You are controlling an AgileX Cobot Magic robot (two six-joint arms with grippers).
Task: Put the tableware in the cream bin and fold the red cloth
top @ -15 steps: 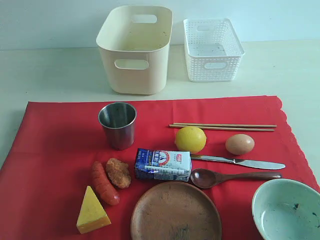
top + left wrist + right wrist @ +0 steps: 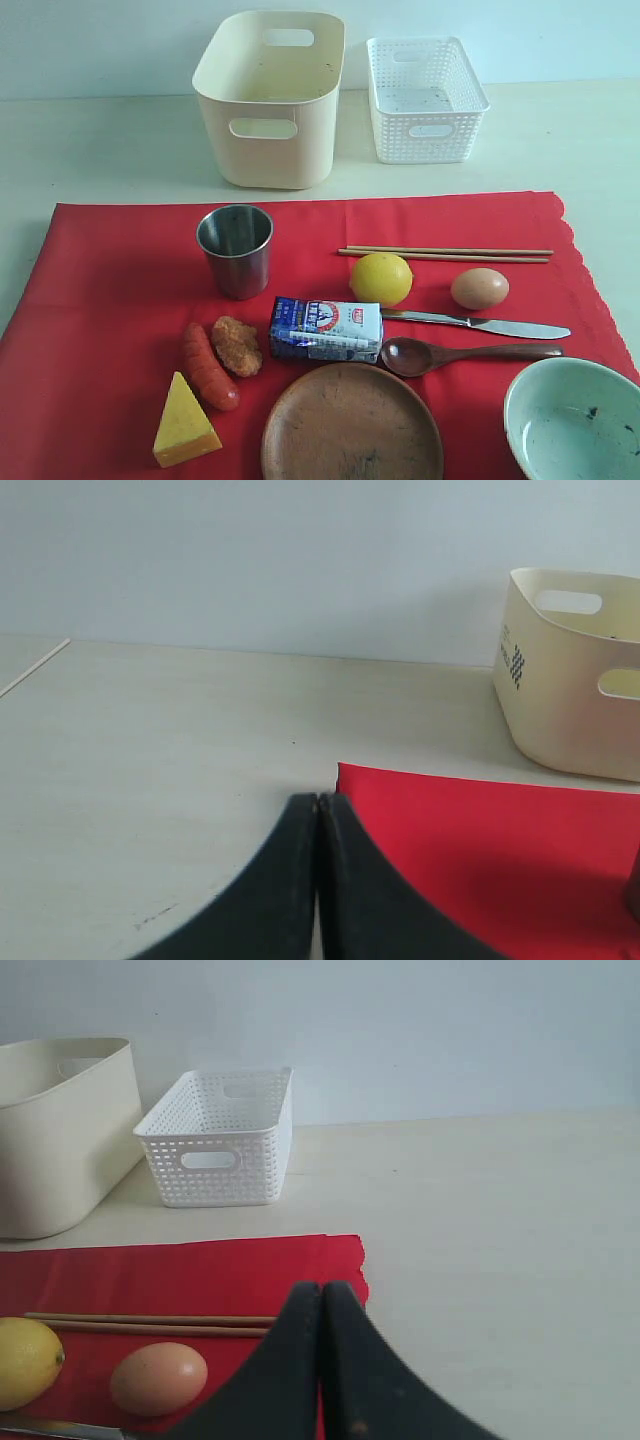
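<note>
There are two containers: one cream bin [image 2: 300, 160] and one white lattice basket [image 2: 400, 145]. One red cloth [image 2: 110, 300]. Tableware, seven pieces: one steel cup [image 2: 236, 250], two wooden chopsticks [image 2: 445, 253], one metal knife [image 2: 480, 323], one wooden spoon [image 2: 450, 353], one wooden plate [image 2: 350, 420], one pale green bowl [image 2: 570, 420]. Food, six items: one lemon [image 2: 381, 278], one egg [image 2: 479, 288], one sausage [image 2: 209, 366], one cheese wedge [image 2: 183, 422], one fried breaded piece [image 2: 237, 345], one milk carton [image 2: 325, 328].

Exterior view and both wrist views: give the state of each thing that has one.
cream bin, upright, empty
white basket, upright, empty
steel cup, upright, empty
red cloth, spread flat, unfolded
milk carton, lying on its side
wooden plate, empty
bowl, upright, empty
left gripper, shut, holding nothing
right gripper, shut, holding nothing
</note>
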